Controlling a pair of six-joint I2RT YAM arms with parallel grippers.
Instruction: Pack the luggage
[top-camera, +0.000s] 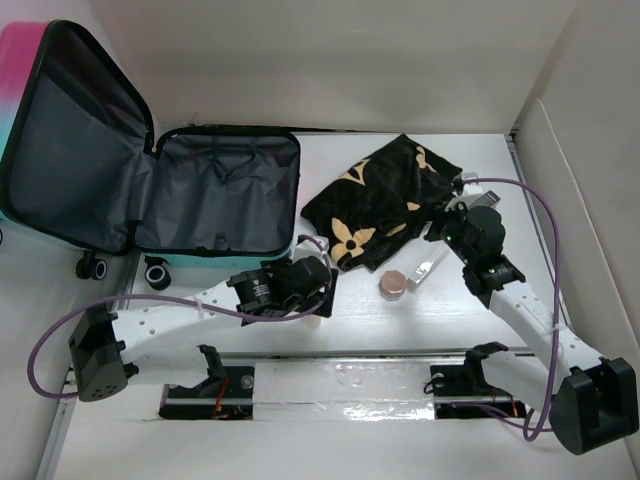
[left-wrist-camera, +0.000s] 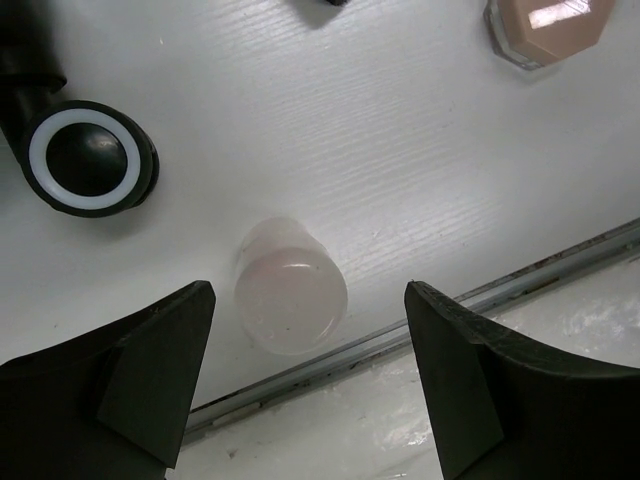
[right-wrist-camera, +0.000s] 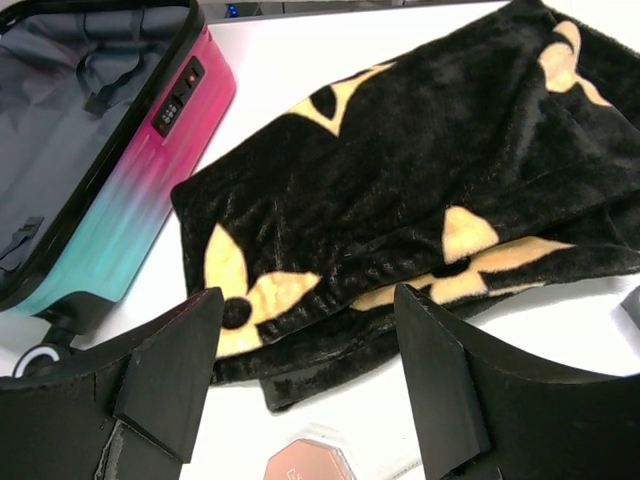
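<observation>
Top external: luggage (top-camera: 215, 190) is lying open at 10 o'clock, nothing showing inside, so packing prob. isn't begun. Blanket (top-camera: 385, 200), jar (top-camera: 393, 283) & bottle (left-wrist-camera: 288, 285) are sitting outside. Left gripper (left-wrist-camera: 308, 300) is gaping over bottle, right gripper (right-wrist-camera: 308, 300) over blanket, both w/ nothing held.

Left tool (left-wrist-camera: 308, 300) and right tool (right-wrist-camera: 308, 300) both reach forward and downward — jaws spread wide, gripping nothing.
</observation>
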